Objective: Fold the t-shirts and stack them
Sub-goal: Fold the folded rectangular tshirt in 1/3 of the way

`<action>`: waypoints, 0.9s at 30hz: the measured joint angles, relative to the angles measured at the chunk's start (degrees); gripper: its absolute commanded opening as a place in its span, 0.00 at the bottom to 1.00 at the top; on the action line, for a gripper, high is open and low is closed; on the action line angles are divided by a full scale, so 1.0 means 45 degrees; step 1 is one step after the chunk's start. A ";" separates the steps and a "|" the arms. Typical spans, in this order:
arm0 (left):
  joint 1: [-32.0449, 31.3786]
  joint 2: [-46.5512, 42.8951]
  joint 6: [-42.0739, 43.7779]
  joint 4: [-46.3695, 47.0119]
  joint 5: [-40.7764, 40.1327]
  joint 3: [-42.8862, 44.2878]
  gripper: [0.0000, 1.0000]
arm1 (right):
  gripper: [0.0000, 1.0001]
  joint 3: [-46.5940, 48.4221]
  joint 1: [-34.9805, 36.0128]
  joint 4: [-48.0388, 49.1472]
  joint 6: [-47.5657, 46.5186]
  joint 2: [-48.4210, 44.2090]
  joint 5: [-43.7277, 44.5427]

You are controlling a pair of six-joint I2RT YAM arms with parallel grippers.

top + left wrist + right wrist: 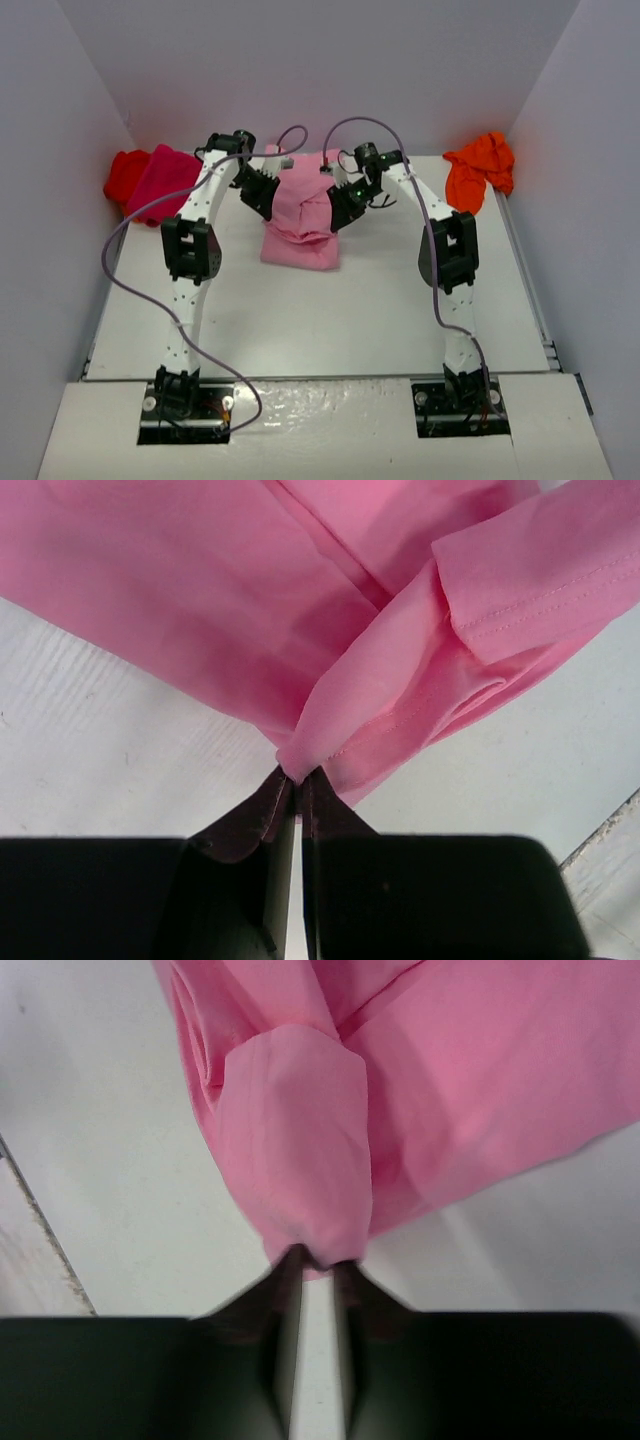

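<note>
The light pink t-shirt (300, 225) is bunched and partly lifted at the middle back of the table. My left gripper (266, 196) is shut on its left edge; in the left wrist view the fingertips (297, 778) pinch a folded hem of the pink cloth (250, 600). My right gripper (338, 208) is shut on its right edge; in the right wrist view the tips (318, 1260) hold a rolled fold of the pink cloth (300, 1140). The magenta t-shirt (165, 178) and the red t-shirt (122, 176) lie crumpled at the back left. The orange t-shirt (480, 168) lies crumpled at the back right.
White table (330, 320) with grey walls on the left, back and right. Purple cables loop from both arms, one hanging past the left arm (110, 260). A raised rail runs along the table's right edge (530, 290).
</note>
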 measured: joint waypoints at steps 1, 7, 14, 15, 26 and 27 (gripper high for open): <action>0.0006 0.0188 -0.0075 0.0013 -0.0007 0.0145 0.13 | 0.32 0.0260 -0.0030 0.0060 0.0112 0.0210 0.0081; 0.0189 0.0559 -0.1008 0.0374 -0.0193 0.0085 0.74 | 0.52 0.1210 -0.0144 0.0821 0.0497 0.1126 0.1252; 0.1106 -0.0246 -0.2187 0.2076 -0.0199 -0.0596 0.75 | 0.47 0.1249 -0.0290 0.1787 0.0558 0.0517 0.4183; 0.1224 -0.0427 -0.2300 0.2286 -0.0213 -0.0638 0.74 | 0.37 0.1217 -0.0296 0.1882 0.0561 0.0303 0.4574; 0.1181 -0.3513 -0.2623 0.2544 0.0767 -0.1708 0.00 | 0.00 -0.1933 0.0070 0.2743 0.0487 -0.5014 0.5145; 0.1124 -0.3714 -0.2552 0.2436 0.0953 -0.1883 0.00 | 0.00 -0.2186 0.0192 0.2750 0.0475 -0.5253 0.5055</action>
